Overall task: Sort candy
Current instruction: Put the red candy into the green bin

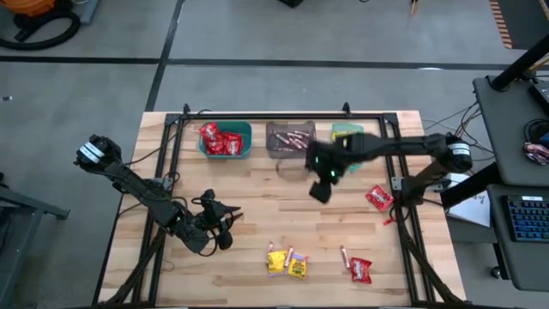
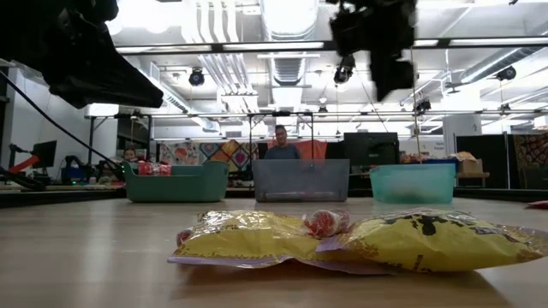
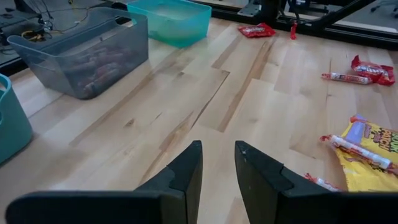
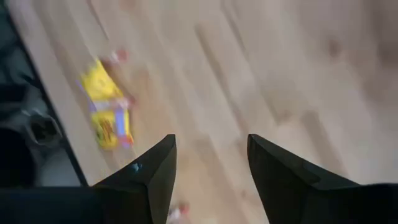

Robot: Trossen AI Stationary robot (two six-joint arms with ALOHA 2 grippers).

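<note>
Candy split: two yellow packets (image 1: 286,262) with pink stick lower centre of high view, red packet (image 1: 361,269) just right of them, another red packet (image 1: 378,197) at right edge. More red packets in left teal bin (image 1: 243,148) (upper centre), pinkish sticks in grey bin (image 1: 278,148). Right gripper (image 1: 320,191) mid-frame, above table, fingers partly open, empty. Left gripper (image 1: 232,215) lower left, fingers narrowly parted, holding nothing.

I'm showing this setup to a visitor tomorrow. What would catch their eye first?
Probably the three bins at the table's far edge, especially the left bin heaped with red packets. Next, the yellow packets lying loose near the front edge, and the right gripper, open and empty, above mid-table.
</note>
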